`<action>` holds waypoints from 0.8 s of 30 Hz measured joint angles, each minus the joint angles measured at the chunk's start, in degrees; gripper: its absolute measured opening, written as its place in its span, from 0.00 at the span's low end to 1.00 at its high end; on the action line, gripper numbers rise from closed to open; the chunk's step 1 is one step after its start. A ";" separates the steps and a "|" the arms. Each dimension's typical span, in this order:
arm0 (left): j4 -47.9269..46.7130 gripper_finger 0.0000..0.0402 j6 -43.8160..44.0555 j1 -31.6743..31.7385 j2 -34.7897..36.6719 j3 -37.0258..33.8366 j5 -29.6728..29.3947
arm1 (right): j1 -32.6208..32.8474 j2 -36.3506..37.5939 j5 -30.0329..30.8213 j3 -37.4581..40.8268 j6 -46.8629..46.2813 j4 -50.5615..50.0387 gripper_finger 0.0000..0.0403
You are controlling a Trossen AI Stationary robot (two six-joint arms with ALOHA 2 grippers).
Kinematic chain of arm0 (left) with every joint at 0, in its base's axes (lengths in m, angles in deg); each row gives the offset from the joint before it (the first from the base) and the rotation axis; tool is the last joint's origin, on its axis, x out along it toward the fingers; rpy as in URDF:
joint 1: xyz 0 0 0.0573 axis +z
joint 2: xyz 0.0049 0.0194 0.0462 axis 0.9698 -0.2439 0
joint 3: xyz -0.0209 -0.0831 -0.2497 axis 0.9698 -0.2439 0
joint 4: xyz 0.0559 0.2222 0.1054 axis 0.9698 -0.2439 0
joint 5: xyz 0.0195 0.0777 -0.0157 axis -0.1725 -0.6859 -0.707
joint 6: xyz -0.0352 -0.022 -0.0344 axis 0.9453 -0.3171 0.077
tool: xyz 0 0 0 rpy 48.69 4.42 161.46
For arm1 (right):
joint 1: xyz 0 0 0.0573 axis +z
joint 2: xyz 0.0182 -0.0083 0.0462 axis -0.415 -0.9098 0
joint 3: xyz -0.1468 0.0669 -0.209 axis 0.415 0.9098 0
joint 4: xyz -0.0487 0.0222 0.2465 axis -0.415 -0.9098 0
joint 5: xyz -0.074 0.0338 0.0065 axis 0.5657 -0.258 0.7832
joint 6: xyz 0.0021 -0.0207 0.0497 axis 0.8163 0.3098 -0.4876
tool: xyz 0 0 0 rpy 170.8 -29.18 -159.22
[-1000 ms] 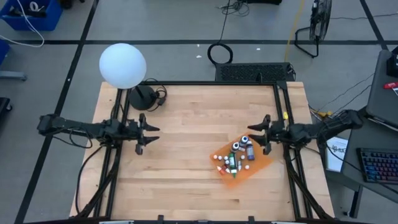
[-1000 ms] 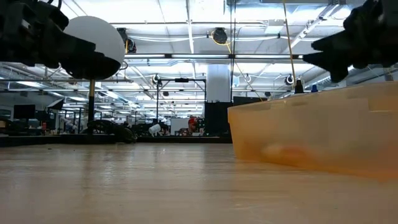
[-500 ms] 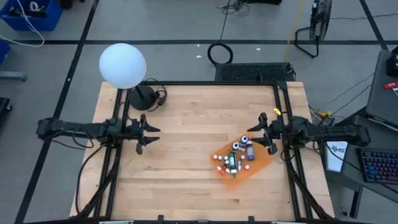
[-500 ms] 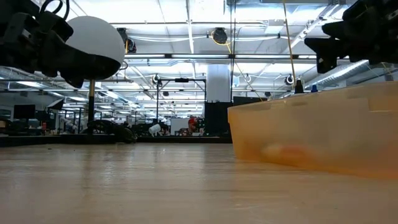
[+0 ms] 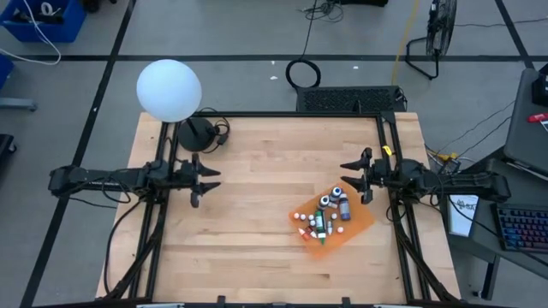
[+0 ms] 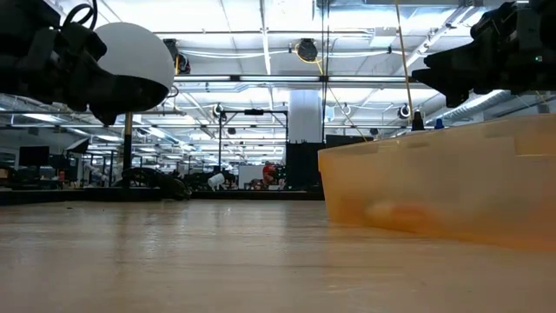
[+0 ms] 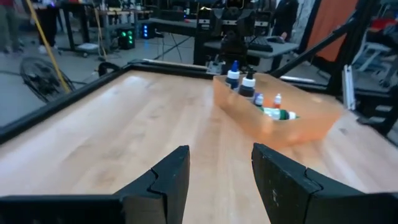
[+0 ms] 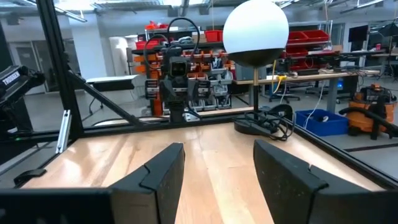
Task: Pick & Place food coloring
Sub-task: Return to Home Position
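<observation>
The food coloring [image 5: 328, 218] sits gathered in the orange bin [image 5: 361, 224] on the bench [image 5: 257, 154]. Left hand [image 5: 203, 181] and right hand [image 5: 353, 180] hover spread wide, holding nothing (the right just beside the bin). Homing well likely means drawing the right arm back high, clear of the rim.

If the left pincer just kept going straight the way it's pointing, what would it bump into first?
Probably the right pincer, which faces it across the table. The left pincer hangs above the surface, and the orange bin sits slightly off that line, though depth is hard to judge.
</observation>
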 joint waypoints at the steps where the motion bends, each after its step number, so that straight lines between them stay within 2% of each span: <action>1: 0.06 0.44 -1.02 0.00 0.00 0.00 -0.16 | 0.00 0.00 0.00 0.00 0.00 0.00 0.45; 7: 0.70 0.44 -6.50 0.00 0.02 0.02 -1.00 | 0.00 0.00 0.00 0.00 -0.02 -0.02 0.45; 24: 0.79 0.44 -6.18 0.00 0.00 0.02 -0.99 | 0.02 0.00 0.00 0.04 -0.04 -0.02 0.45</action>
